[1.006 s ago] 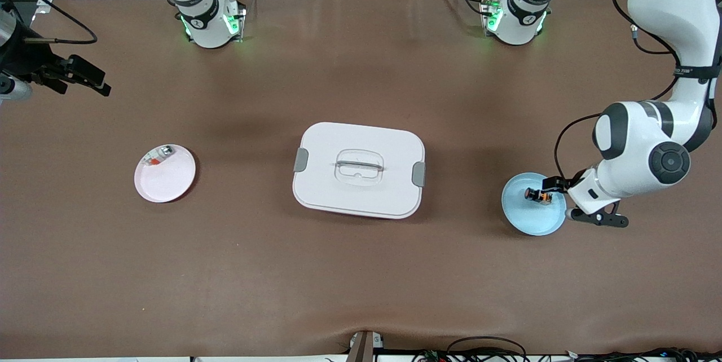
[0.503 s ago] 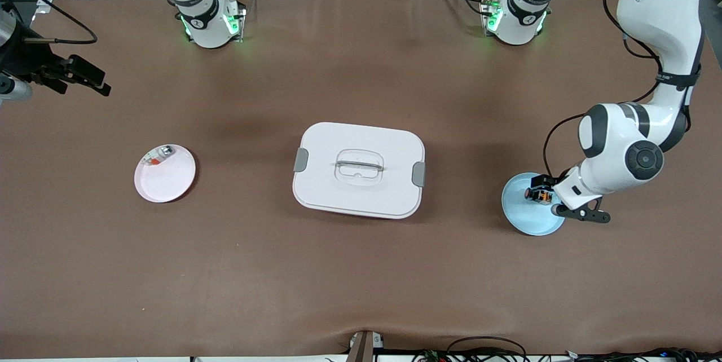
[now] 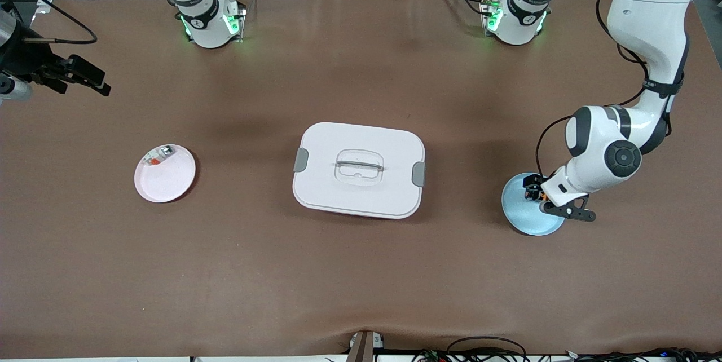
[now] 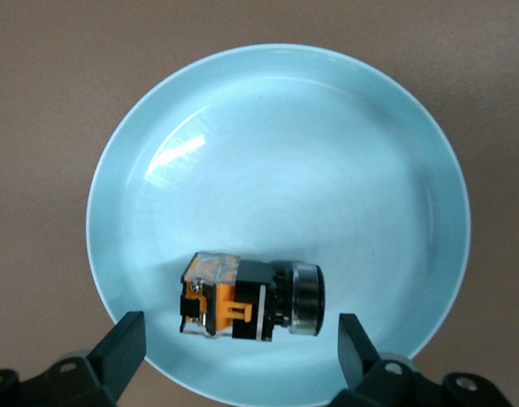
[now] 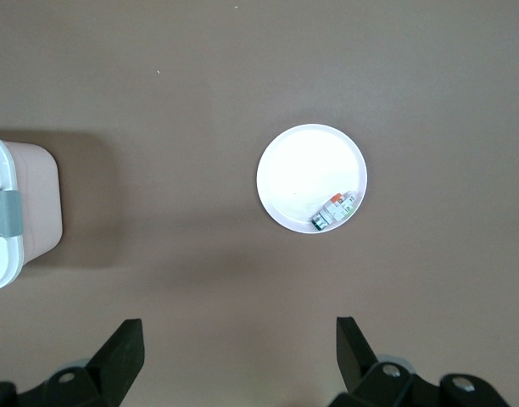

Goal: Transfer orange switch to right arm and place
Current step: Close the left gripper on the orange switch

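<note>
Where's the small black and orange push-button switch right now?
The orange switch lies on its side in the light blue plate at the left arm's end of the table, under the open left gripper.

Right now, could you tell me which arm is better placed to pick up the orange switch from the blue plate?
The left arm. The left gripper hangs open directly over the orange switch on the blue plate. The right gripper waits open, high over the table's other end, near the pink plate.

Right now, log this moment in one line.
left gripper: open over orange switch in blue plate | right gripper: open, waiting | switch not grasped
</note>
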Controlling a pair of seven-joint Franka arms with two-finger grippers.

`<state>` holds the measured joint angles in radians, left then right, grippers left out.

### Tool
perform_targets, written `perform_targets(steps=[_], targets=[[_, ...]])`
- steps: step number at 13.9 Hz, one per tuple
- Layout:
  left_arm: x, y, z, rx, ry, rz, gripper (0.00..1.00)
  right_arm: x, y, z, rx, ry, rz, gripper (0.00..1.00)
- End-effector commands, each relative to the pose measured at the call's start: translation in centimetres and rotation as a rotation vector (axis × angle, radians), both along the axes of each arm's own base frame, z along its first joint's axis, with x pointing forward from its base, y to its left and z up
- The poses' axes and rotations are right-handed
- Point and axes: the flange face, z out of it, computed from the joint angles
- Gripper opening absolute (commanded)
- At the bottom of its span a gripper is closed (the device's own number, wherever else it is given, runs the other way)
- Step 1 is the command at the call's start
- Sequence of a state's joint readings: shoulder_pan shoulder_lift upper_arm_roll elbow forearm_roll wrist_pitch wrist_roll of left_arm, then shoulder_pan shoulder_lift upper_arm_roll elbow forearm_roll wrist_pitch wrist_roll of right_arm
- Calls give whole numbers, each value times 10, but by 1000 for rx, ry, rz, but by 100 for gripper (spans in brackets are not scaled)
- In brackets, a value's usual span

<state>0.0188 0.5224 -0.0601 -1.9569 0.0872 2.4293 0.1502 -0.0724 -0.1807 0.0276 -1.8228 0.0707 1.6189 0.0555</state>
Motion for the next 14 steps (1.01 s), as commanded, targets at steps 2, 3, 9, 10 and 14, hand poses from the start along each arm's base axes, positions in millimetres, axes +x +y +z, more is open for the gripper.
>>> perform_targets(steps=[2, 3, 9, 10, 14], targets=[[4, 0, -7, 15, -29, -43, 100, -4, -5, 3, 15, 0, -3, 100], [2, 0, -13, 14, -20, -43, 100, -4, -5, 3, 13, 0, -3, 100], [1, -1, -26, 11, -16, -39, 100, -4, -5, 2, 15, 3, -3, 100], [1, -1, -26, 11, -17, -39, 100, -4, -5, 2, 15, 3, -3, 100], [1, -1, -26, 11, -19, -33, 59, -4, -5, 2, 15, 3, -3, 100]])
